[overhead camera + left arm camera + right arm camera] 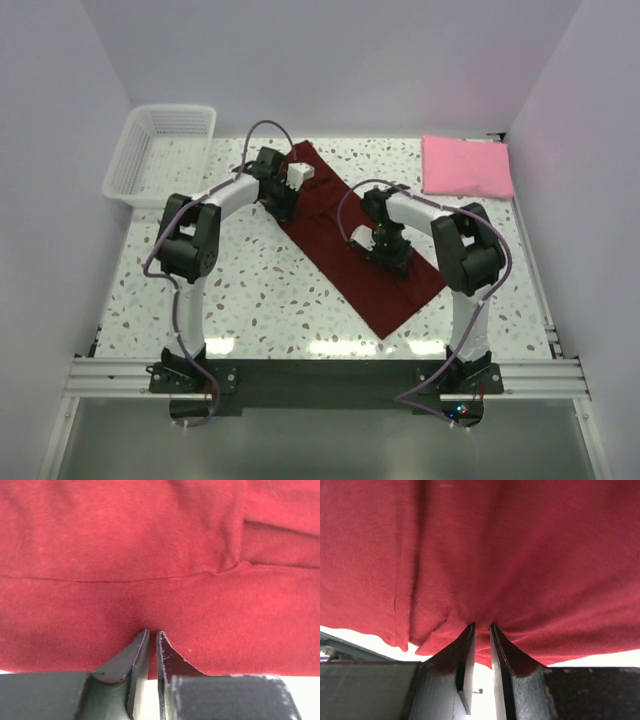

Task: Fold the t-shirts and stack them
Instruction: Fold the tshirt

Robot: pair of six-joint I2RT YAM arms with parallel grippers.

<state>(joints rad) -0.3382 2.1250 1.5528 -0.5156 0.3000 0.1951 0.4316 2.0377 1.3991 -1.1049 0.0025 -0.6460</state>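
Maroon shirt (328,240) lies as a long, soft diagonal strip on the speckled table (260,290). A pink shirt (467,165) sits folded at the far right corner, and a mesh basket (130,165) stands far left. Both arms bend inward, with the left gripper (284,203) at the strip's left edge and the right gripper (398,262) nearer.

Left wrist: narrow jaws pinch the smooth knit at its near edge.

Right wrist: narrow jaws nip puckered cloth, with white table showing below its edge.

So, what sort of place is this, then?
Probably a robotics test cell, not a home: blank white walls box in a speckled table, and two robot arms, bolted to a metal rail, work on a maroon t-shirt.
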